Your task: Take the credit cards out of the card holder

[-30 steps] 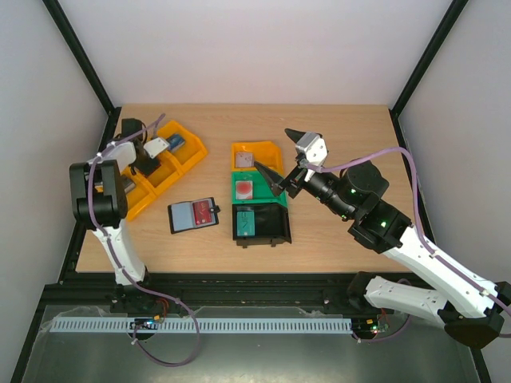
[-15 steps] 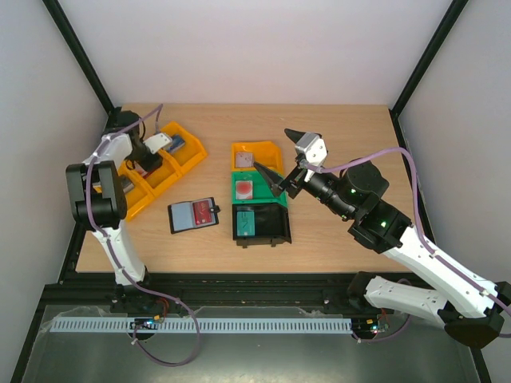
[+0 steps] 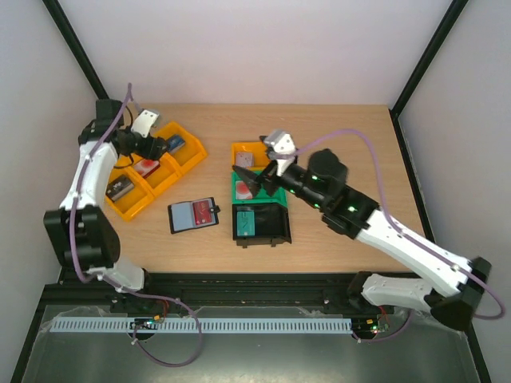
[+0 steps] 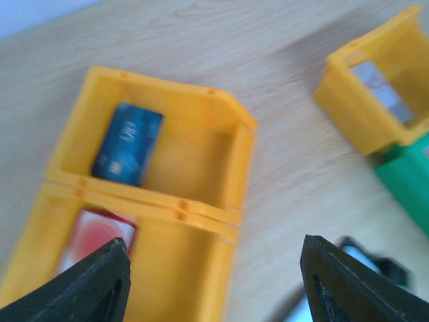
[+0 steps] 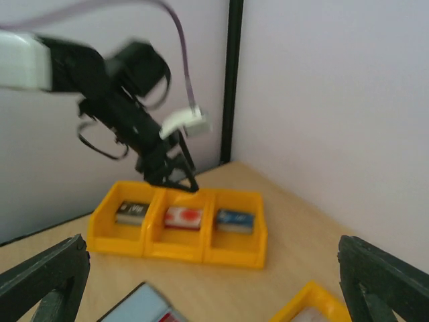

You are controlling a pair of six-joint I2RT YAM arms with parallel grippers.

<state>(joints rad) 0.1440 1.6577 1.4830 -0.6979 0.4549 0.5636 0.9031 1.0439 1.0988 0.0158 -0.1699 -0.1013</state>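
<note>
Top external view: the card holder [image 3: 194, 215] is seen lying open and flat on the counter [image 3: 335, 136], with a red credit card [image 3: 203, 212] tucked in its right half. No card has been taken out yet, it is judged.

A few things could go wrong from here. The red credit card is thin and flat, so it could be missed or could slip from the fingers. The card holder is held down by nothing, so it could be dragged or lifted along with the card. The wrong card could also be picked. A pale card with a red spot [image 3: 145, 167] lies in the yellow bins [image 3: 177, 163] behind and left of the card holder, close under the left claw [image 3: 156, 145].

The left arm is stretched up and away from the card holder. Its claw is pointed down at those bins and is spread wide, with nothing held.

The right arm is reached in from the right of the card holder. The right claw [image 3: 257, 182] is hung over the green bin [image 3: 247, 191], right of and behind the card holder. It is spread wide too, and nothing is held in it.
</note>
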